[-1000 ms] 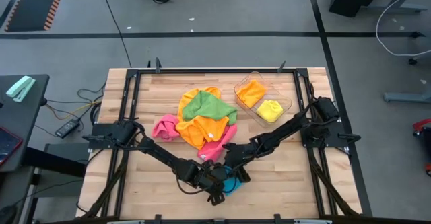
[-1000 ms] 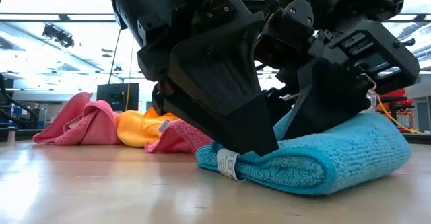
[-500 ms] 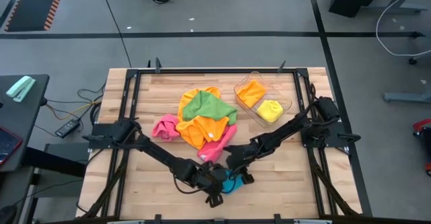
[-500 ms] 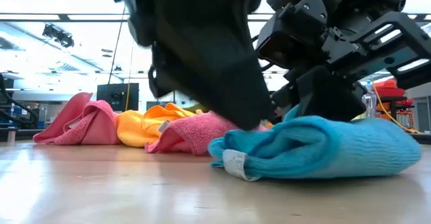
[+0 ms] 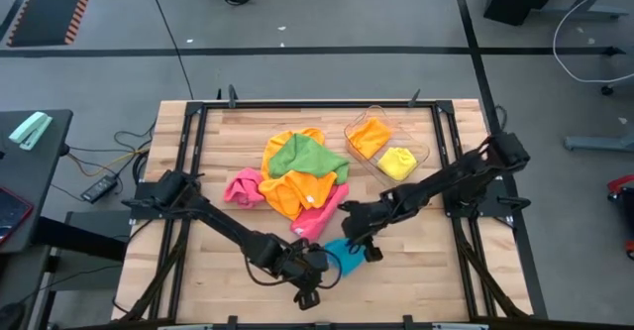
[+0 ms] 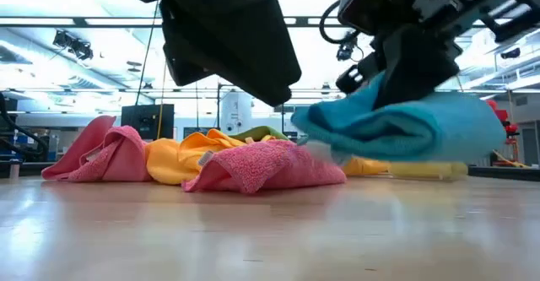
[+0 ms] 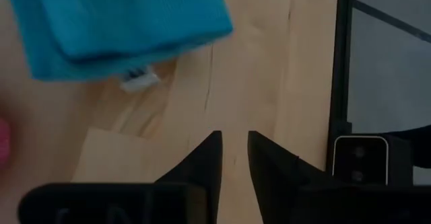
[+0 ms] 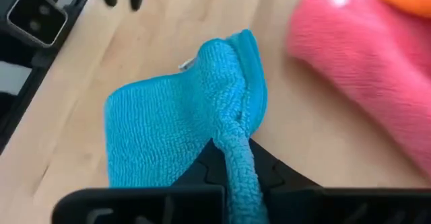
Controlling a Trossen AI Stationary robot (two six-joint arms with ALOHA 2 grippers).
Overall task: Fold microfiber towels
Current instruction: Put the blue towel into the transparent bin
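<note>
A: Where's the blue towel (image 6: 405,129)?
B: Lifted off the counter (image 5: 416,261), pinched in the right gripper (image 8: 232,158).
A: The left gripper (image 7: 232,158)?
B: Beside it, fingers narrowly apart, holding nothing.

Bare table (image 5: 198,271) at front left and front right, passable. Towel pile (image 5: 293,176) blocks centre; clear tray (image 5: 424,155) blocks back right. Left pincer (image 5: 305,297) and right pincer (image 5: 369,251) with blue towel (image 5: 344,254) crowd front centre.
</note>
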